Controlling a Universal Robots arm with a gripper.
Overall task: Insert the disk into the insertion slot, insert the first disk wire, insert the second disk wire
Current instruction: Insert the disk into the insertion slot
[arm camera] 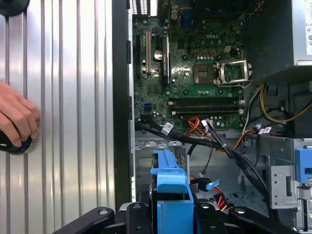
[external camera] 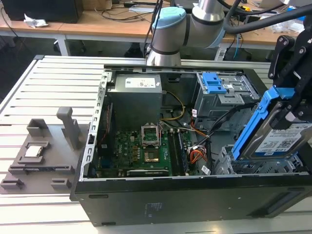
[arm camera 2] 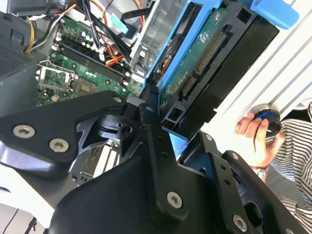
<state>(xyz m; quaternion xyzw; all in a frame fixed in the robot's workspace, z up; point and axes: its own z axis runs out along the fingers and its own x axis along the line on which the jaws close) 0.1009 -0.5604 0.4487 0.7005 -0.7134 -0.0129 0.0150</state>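
Silver, white-labelled hard disk (external camera: 280,139) in its bright blue plastic carrier, held above the bay and not yet seated.

The black two-finger gripper (external camera: 291,109) has its jaws clamped on the hard disk, which hangs tilted with its low end just above the grey perforated sheet-metal drive cage (external camera: 229,163), at the exterior view's right of the open black computer case (external camera: 161,200). In the first wrist view, a bundle of black cables (arm camera: 209,144) crosses near the bay mouth. Judgement: a clean insertion requires the carrier rails squared to the cage walls, the tilt removed before any pressing, and the cables kept from under the drive. A person's hand (arm camera: 17,117) rests on the ribbed metal table (arm camera: 73,97), outside the case.
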